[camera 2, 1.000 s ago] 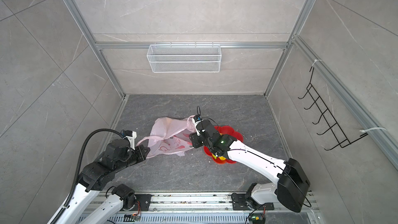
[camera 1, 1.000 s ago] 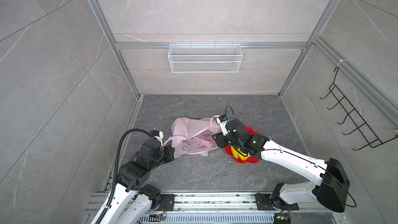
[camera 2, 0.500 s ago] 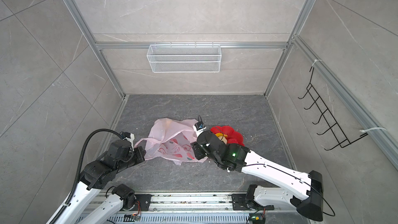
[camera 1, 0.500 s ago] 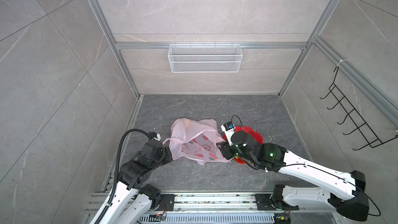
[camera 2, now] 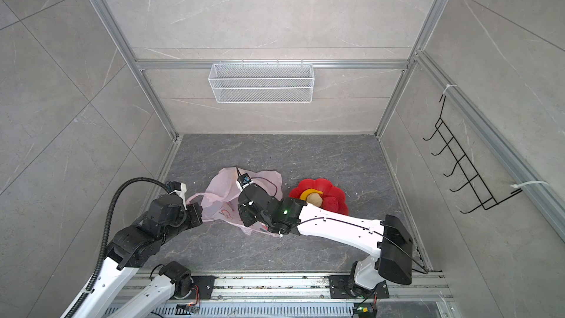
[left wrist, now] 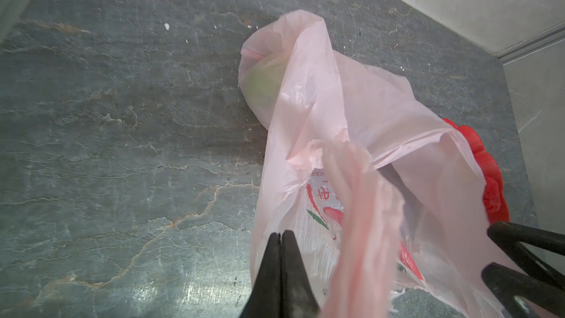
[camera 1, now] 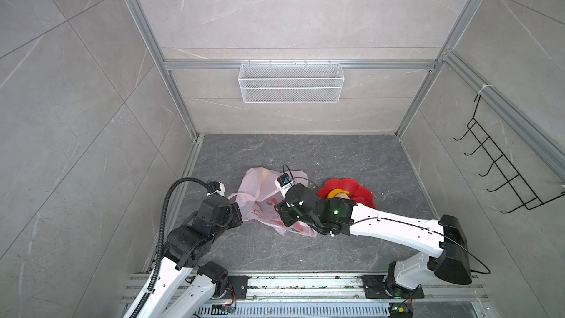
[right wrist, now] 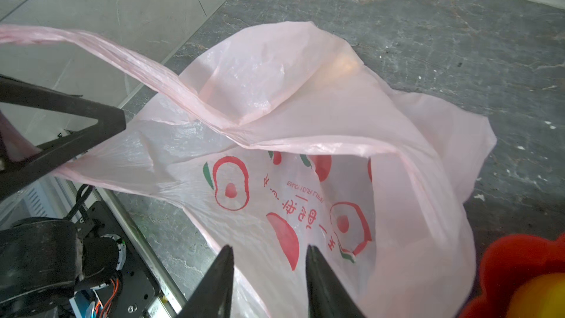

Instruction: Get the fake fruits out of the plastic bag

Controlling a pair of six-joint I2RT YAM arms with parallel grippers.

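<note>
Bag (camera 1: 258,192): crumpled on the grey floor (camera 1: 321,154), left of centre, between the two arms. Mouth gaping toward the right wrist camera, red fruit prints on the inner wall.
Left gripper (left wrist: 280,234): tips pressed together, the bag's handle looped around the fingers. Film drawn toward it in taut folds in the right wrist view.
Right gripper (right wrist: 269,249): fingers apart, nothing between them, poised at the bag's mouth over the printed wall.
Green ball (left wrist: 260,84): inside the bag at its closed far end, only a blur through the film.
Orange patch (right wrist: 339,62): also behind the film near the bag's far end, too faint to name.
Dish (camera 1: 351,185): red, flower-shaped, on the floor just right of the bag.
Banana (camera 2: 309,192): in the dish, only a yellow curve showing.
Beige piece (camera 2: 315,199): lumpy, in the dish, touching the banana.
In the way: right wrist and forearm stretched over the bag's middle and the dish's near rim in both top views, hiding the mouth and part of the dish. Handle strip across the left wrist view, covering some of the prints.
Basket (camera 1: 290,82): white wire mesh, hung on the back wall, well apart from everything on the floor.
Hook rack (camera 1: 502,156): black wire, on the right wall.
Rail (camera 1: 305,282): along the front edge, carrying both arm bases.
</note>
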